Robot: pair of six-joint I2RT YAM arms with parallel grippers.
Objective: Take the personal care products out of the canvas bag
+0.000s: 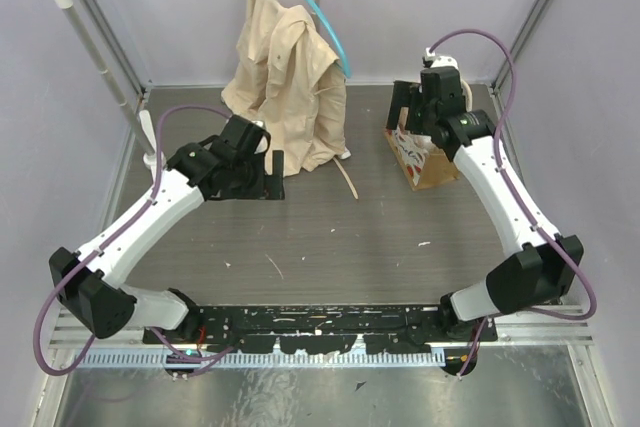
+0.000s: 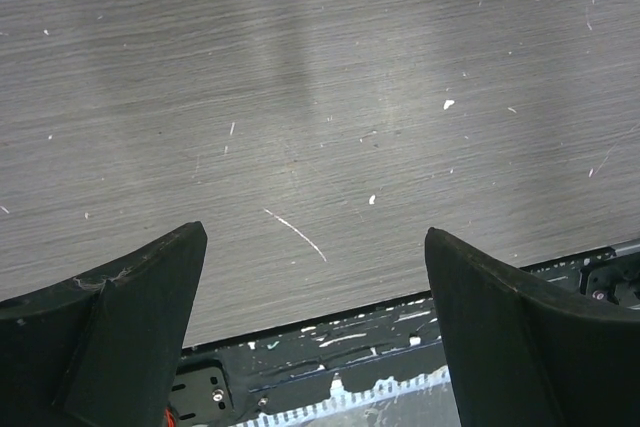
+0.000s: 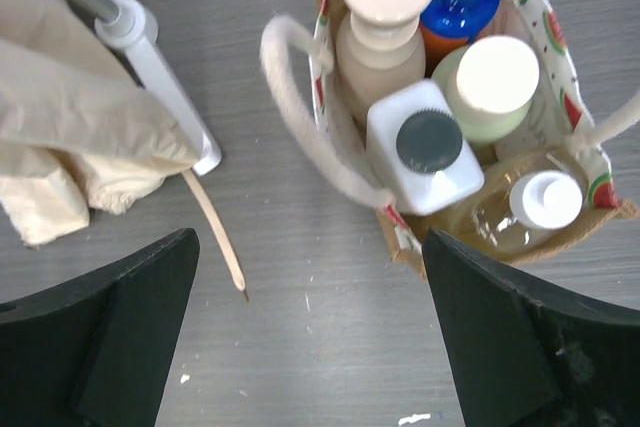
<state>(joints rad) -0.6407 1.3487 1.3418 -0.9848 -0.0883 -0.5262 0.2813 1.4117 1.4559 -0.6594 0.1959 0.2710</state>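
Note:
The canvas bag (image 1: 432, 169) stands upright at the back right of the table. In the right wrist view its rim (image 3: 396, 230) and a cream loop handle (image 3: 300, 97) show. Five bottles stand inside it: white jug-shaped (image 3: 425, 147), peach with round cream cap, blue and orange with white pump top, pale olive with cream cap (image 3: 495, 87), small clear with white cap (image 3: 535, 207). My right gripper (image 3: 310, 237) is open and empty, above the table just left of the bag (image 1: 410, 117). My left gripper (image 2: 315, 230) is open and empty over bare table at the left (image 1: 268, 177).
A large beige shirt (image 1: 290, 77) on a blue hanger hangs from a metal rack (image 1: 100, 47) at the back. The rack's foot (image 3: 150, 57) and a thin wooden stick (image 3: 215, 232) lie left of the bag. The arms' black base rail (image 2: 350, 347) lines the near edge.

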